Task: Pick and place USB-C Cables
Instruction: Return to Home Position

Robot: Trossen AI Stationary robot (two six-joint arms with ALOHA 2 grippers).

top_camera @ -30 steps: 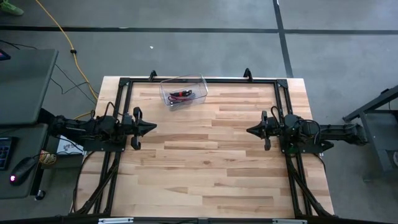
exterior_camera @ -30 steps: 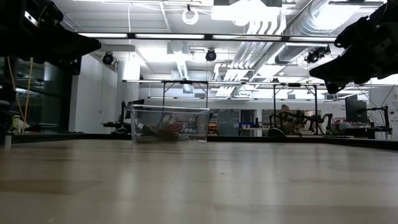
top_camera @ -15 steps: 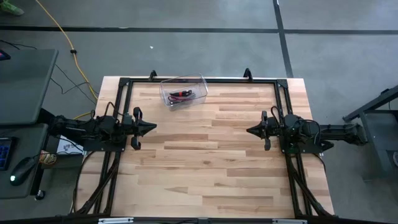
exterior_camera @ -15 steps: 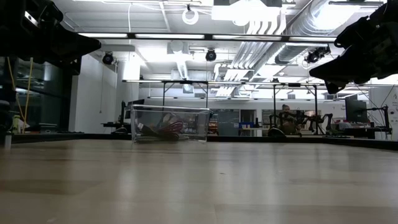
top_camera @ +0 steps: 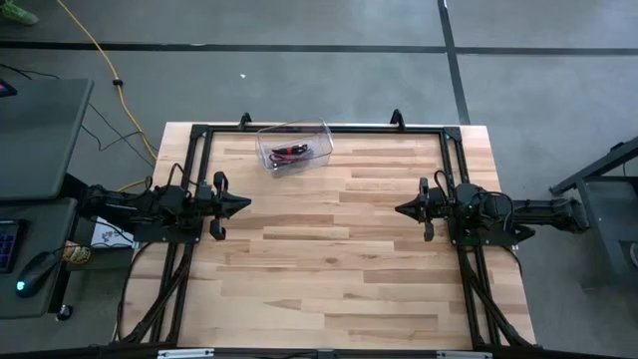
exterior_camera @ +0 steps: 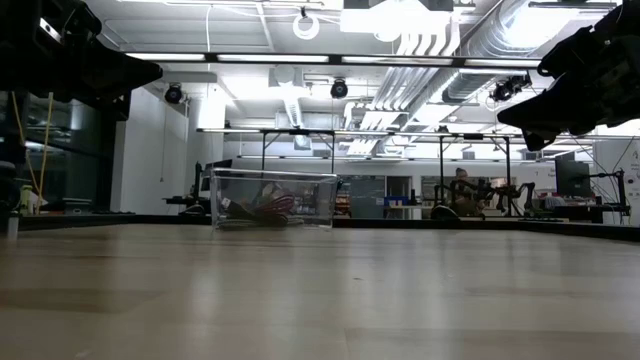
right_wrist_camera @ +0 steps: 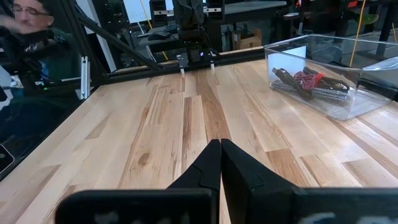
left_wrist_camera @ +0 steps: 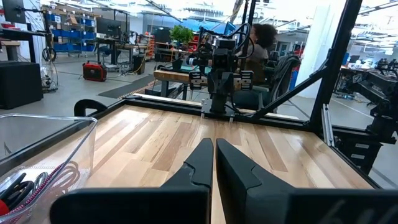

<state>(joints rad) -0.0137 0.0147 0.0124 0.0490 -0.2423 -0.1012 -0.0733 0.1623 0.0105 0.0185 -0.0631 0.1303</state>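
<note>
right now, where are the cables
In the high view the cables lie inside the clear bin at the table's far edge, left of centre, nearest the left gripper.

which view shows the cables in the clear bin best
Right wrist view: the cables lie close, each colour separable through the bin. High view shows a small tangle; low view a clump; left wrist view only an edge.

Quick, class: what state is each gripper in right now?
Left gripper: fingers closed, holding nothing, at the table's left side.
Right gripper: fingers closed, holding nothing, at the table's right side.
</note>
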